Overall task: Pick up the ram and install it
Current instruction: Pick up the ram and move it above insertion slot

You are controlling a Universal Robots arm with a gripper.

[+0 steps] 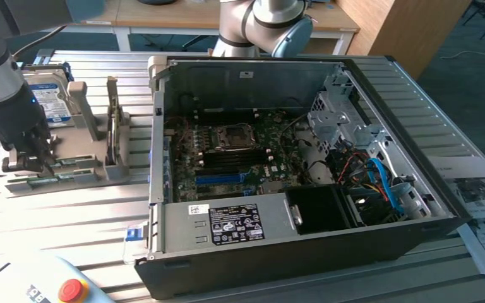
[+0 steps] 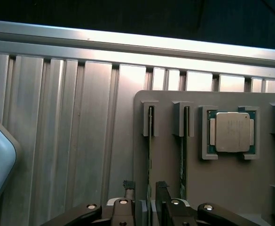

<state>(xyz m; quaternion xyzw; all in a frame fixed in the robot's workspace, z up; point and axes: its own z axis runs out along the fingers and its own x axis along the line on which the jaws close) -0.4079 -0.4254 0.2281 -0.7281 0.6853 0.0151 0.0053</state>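
Wrist view, nearest first: the tool has its two fingers apart, with a plain gap between them. The ram stands on edge in a slot of the grey holder and runs into that gap; I cannot tell whether either finger touches it. Just beside it, in the next slot, a second stick also stands on edge. Beyond that the processor lies flat in its own square pocket. The holder rests on the ribbed metal desk.

Exterior view, near to far: a pendant with a red button lies at seven o'clock of the picture. The open case sits in the middle, its motherboard facing up. Papers lie at three o'clock of the case. At nine o'clock of the case sits the holder, and the tool hangs low over its outer end. The hard drive stands upright at the holder's far end, about ten o'clock of the case. The arm rises at twelve o'clock, behind the case.
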